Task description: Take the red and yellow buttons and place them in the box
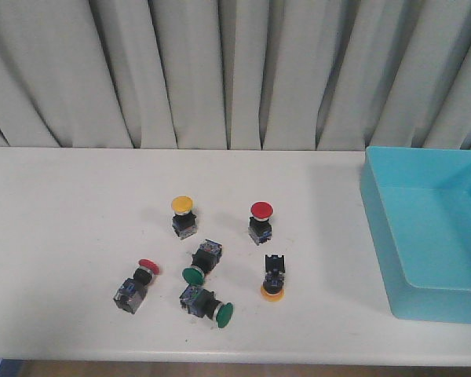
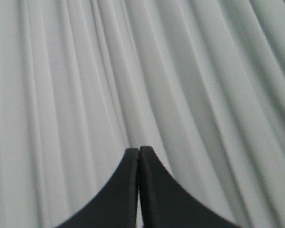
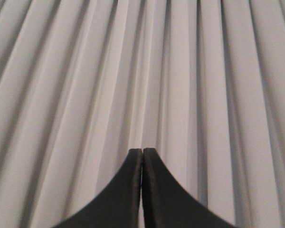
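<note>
Two green-capped switches (image 1: 193,274) (image 1: 224,313) lie near each other on a white table (image 1: 63,236) — grey pleated curtain (image 1: 220,71) behind.

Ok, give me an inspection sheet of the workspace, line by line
Surface: white table, no spills seen.
Job's things: upright yellow button, upright red button, tipped red button, upturned yellow button; blue box at the table's right, nothing seen inside.
Clutter: two green buttons lying among them.
Grippers: left gripper and right gripper shut, facing the curtain.
Cables: nothing seen.
Surroundings: pleated grey curtain.
</note>
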